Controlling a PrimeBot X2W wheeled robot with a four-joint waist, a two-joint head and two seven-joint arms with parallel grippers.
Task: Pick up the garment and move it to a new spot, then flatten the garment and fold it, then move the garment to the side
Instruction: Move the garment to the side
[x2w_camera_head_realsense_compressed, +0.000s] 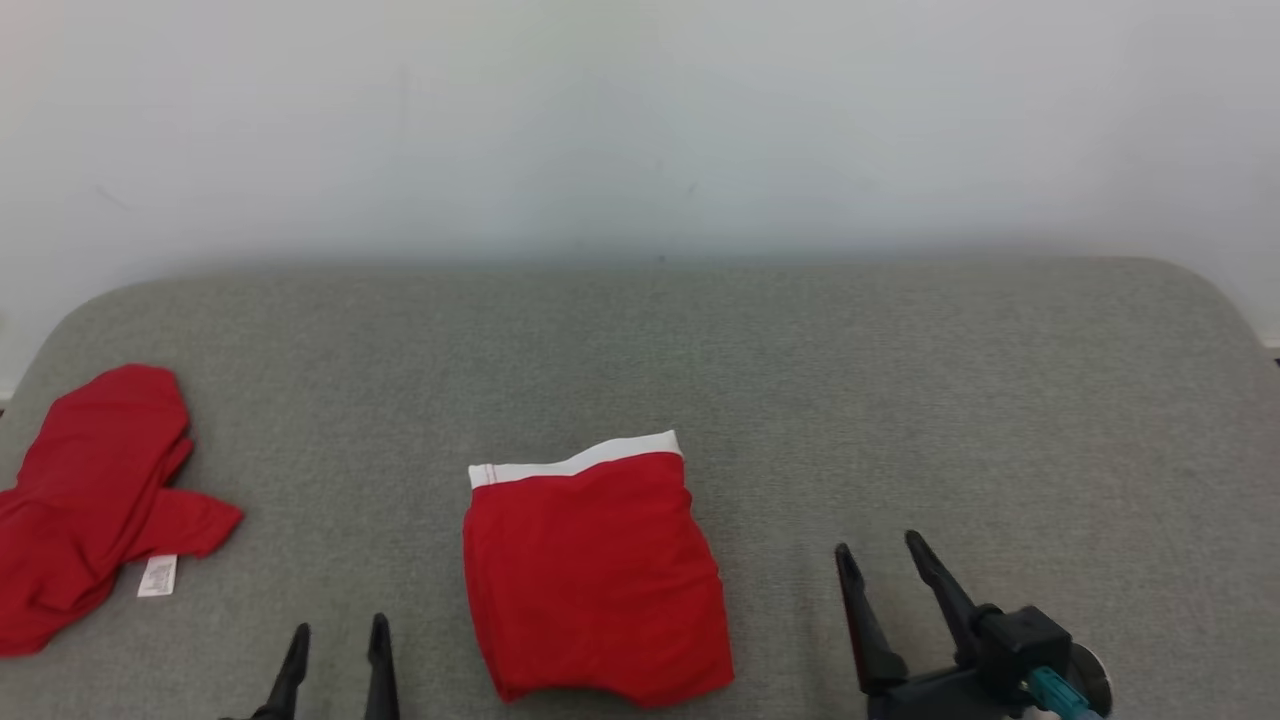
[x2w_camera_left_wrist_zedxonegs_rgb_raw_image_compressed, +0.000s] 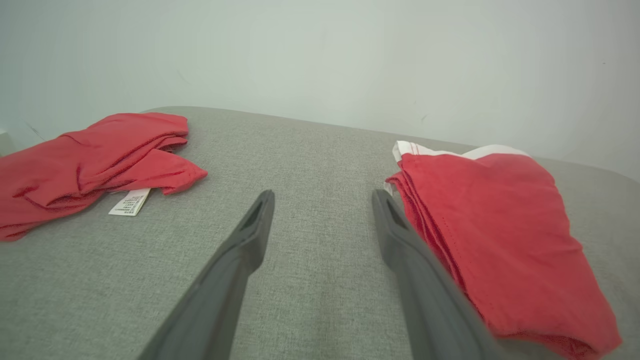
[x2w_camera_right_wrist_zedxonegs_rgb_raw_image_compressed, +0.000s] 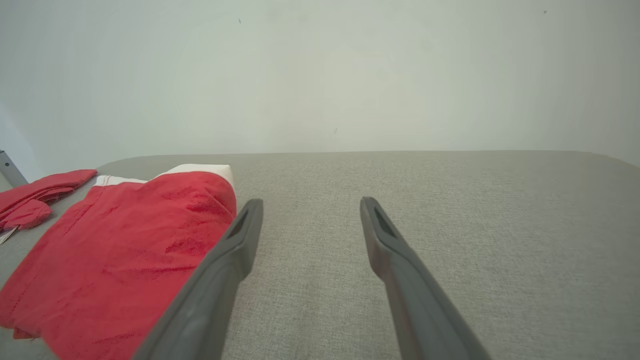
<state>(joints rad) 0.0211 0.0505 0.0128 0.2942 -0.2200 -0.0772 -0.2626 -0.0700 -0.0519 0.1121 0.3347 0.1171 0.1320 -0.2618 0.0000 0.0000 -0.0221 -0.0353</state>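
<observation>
Cloth-covered counter (x2w_camera_head_realsense_compressed: 900, 380), grey and woven, rounded at both far corners, backed by a pale wall (x2w_camera_head_realsense_compressed: 640, 120). Lying flat near its front edge: a folded red garment (x2w_camera_head_realsense_compressed: 595, 580), white waistband (x2w_camera_head_realsense_compressed: 575, 462) turned toward the wall (folded layers stacked along its left side, plain in the left wrist view). Well to the left of that garment, near the counter's left edge: a second red garment (x2w_camera_head_realsense_compressed: 90, 500), loosely bunched, white label (x2w_camera_head_realsense_compressed: 158, 576) poking out on the side facing the folded one. Right of the folded garment, more of the same grey cloth out to the rounded corner.

L-edge crops crumpled red garment (x2w_camera_head_realsense_compressed: 90, 500); its label (x2w_camera_head_realsense_compressed: 158, 576) txt too small
</observation>
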